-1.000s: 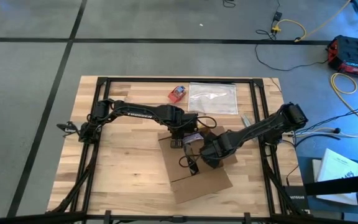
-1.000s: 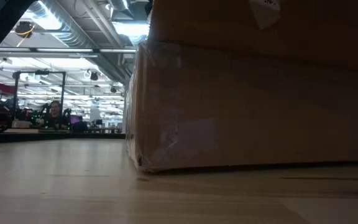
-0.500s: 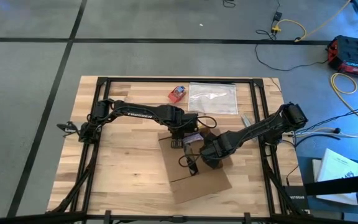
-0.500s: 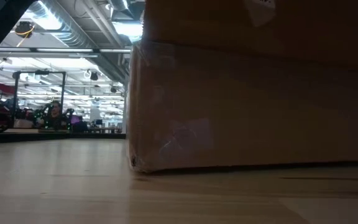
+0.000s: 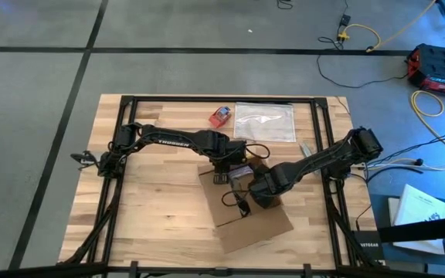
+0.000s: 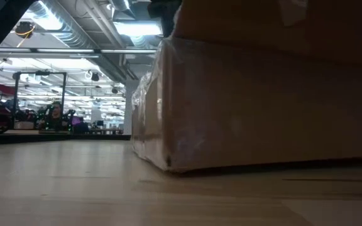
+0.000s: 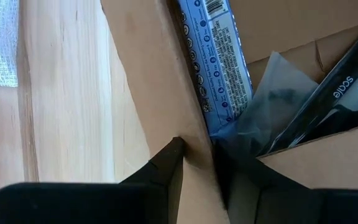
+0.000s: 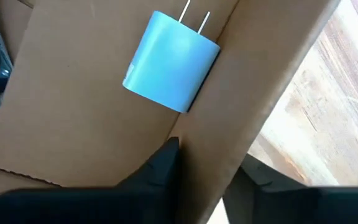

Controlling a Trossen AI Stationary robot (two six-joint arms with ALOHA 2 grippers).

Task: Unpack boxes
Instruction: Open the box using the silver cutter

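Note:
The brown cardboard box [image 5: 246, 215] lies open on the table's middle, turned askew; in the low view its taped side [image 6: 263, 107] fills the right part of the picture. Both grippers are shut on its walls: my left gripper [image 5: 224, 179] at its far edge, my right gripper [image 5: 259, 194] at its right side. Inside, the left wrist view shows a blue printed packet [image 7: 219, 68], a clear bag [image 7: 272, 99] and a black carton [image 7: 334, 99]. The right wrist view shows a light blue plug [image 8: 169, 62] lying on the box's floor. My left gripper [image 7: 197, 146] pinches the box's upright wall [image 7: 194, 134] at its top edge, one finger [image 7: 166, 171] outside and one inside. It comes from above, pointing down. The box rests on the table. My right gripper [image 8: 210, 152] pinches another upright wall [image 8: 213, 124] of the box, one finger [image 8: 160, 165] inside near the blue plug, the other over the table side. It comes slanting down from the right.
A clear plastic bag [image 5: 265, 122] and a small red-and-blue object [image 5: 221, 116] lie on the table's far part. A black frame [image 5: 207, 99] runs around the tabletop. Bare wood lies left of the box and near it. A person [image 6: 55, 113] sits far off in the room.
The box has slid and turned a little on the table: in the low view its near corner has gone right, and in the high view its near flap has swung slightly toward the right edge. Both arms stay at the box.

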